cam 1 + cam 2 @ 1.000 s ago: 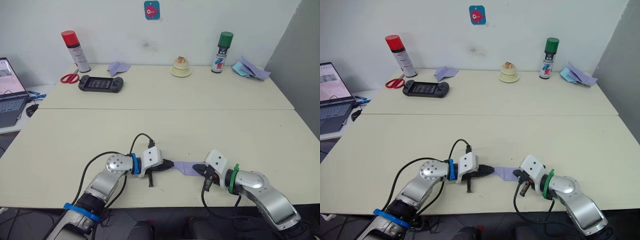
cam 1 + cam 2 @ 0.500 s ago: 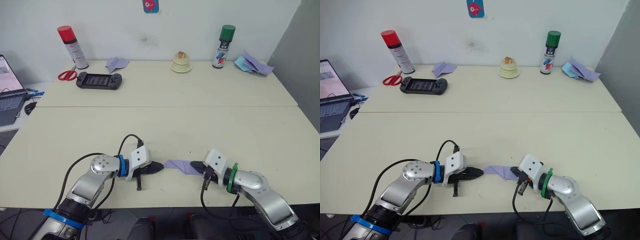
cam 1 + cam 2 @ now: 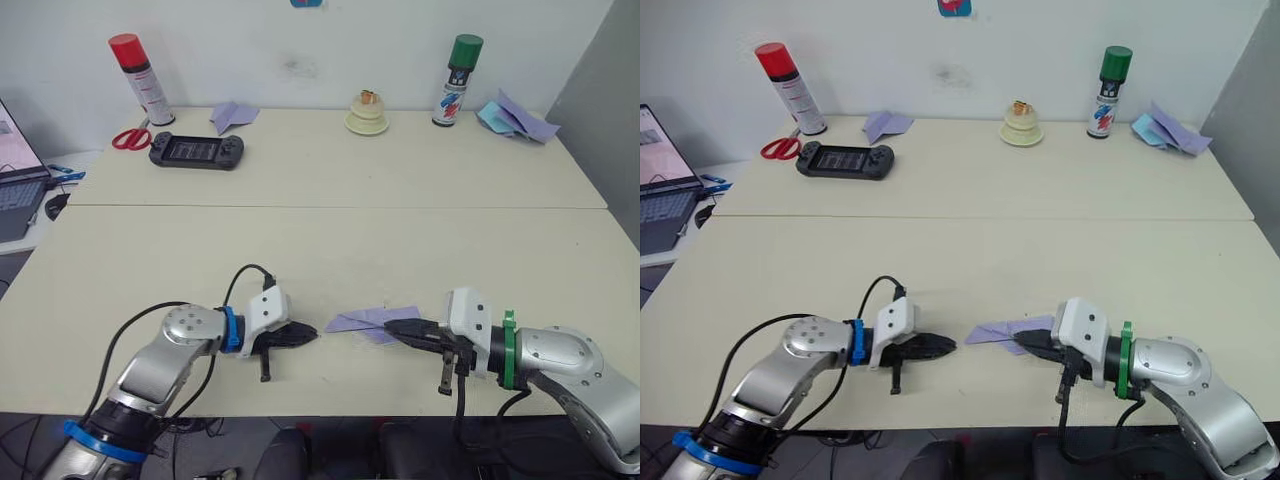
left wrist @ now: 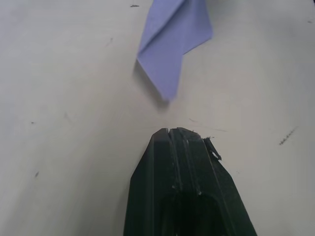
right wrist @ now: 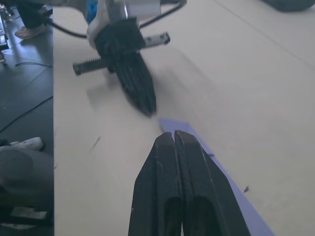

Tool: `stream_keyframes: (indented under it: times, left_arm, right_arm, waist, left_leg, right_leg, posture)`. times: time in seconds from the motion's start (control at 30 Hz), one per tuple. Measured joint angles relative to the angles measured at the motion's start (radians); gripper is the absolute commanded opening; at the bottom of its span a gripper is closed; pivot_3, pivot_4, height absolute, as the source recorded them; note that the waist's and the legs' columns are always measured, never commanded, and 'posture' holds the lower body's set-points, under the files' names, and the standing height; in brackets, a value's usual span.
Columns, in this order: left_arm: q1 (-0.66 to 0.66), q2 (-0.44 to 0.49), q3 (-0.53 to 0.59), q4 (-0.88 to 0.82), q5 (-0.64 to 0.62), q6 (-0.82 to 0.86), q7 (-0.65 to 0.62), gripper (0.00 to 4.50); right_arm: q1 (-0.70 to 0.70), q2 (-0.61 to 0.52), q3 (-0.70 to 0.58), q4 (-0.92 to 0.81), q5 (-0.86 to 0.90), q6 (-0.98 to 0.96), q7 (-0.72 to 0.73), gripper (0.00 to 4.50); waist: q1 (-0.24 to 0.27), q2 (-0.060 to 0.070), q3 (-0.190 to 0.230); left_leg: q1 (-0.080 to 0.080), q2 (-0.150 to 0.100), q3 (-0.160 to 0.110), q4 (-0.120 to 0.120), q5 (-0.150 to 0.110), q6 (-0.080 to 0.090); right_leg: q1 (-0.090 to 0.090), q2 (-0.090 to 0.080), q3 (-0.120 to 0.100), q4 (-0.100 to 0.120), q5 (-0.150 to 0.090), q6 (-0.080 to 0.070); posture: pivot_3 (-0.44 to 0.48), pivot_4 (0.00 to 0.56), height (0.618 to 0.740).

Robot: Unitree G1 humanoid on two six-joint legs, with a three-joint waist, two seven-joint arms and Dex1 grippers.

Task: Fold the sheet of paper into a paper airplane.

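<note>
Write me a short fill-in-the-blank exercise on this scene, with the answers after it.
1. The paper airplane lies on the table between the two ____.
2. The left pincer is ____ and not touching the paper.
3. The green-capped spray can stands at the far edge, on the robot's ____ side.
4. The scissors beside the game console have ____ handles.

Answers: pincers; shut; right; red

Along my table's (image 3: 330, 180) far edge stand a red-capped spray can (image 3: 131, 66), scissors (image 3: 131, 139), a black game console (image 3: 197, 152), and a green-capped can (image 3: 456, 67).
</note>
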Motion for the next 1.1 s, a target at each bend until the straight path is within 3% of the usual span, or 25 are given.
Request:
stream_keyframes:
  times: [0.27,0.6,0.93,1.03,1.1]
  left_arm:
    - [-0.029,0.039,0.033,-0.058,-0.032,0.025,-0.040,0.00]
    - [-0.030,0.039,0.033,-0.082,-0.039,0.036,-0.044,0.00]
    - [-0.036,0.039,0.034,-0.085,-0.042,0.038,-0.042,0.00]
    - [-0.036,0.039,0.035,-0.086,-0.043,0.038,-0.043,0.00]
    - [-0.036,0.039,0.037,-0.087,-0.043,0.038,-0.045,0.00]
  right_arm:
    - [-0.059,0.019,0.090,0.080,-0.088,0.002,-0.046,0.04]
    - [-0.209,0.162,0.164,0.282,-0.220,0.012,-0.161,0.04]
    - [-0.293,0.212,0.108,0.348,-0.194,0.009,-0.149,0.04]
    - [-0.299,0.171,0.078,0.347,-0.152,0.009,-0.086,0.65]
    - [-0.318,0.115,0.062,0.347,-0.134,0.004,-0.030,1.31]
  waist:
    - [0.000,-0.002,0.005]
    - [0.001,-0.002,0.005]
    - [0.000,-0.002,0.006]
    - [0.000,-0.002,0.006]
    - [0.001,-0.002,0.006]
  left_leg:
    - [0.000,0.000,0.002,0.002,0.000,-0.001]
    - [0.000,0.000,0.003,0.003,0.000,-0.001]
    - [0.000,0.000,0.003,0.004,0.000,0.000]
    - [0.000,0.000,0.003,0.005,0.000,0.000]
    - [0.000,0.000,0.004,0.007,0.000,0.000]
  right_leg:
    - [-0.002,0.000,0.001,0.005,0.000,0.000]
    - [-0.002,0.000,0.002,0.007,0.001,-0.002]
    - [-0.002,0.000,0.002,0.008,0.003,-0.005]
    - [-0.002,0.000,0.003,0.008,0.003,-0.005]
    - [-0.002,0.000,0.003,0.009,0.003,-0.006]
  posture:
    - [0.000,0.150,0.722]
    - [0.000,0.150,0.722]
    - [0.000,0.150,0.722]
    - [0.000,0.150,0.722]
    - [0.000,0.150,0.722]
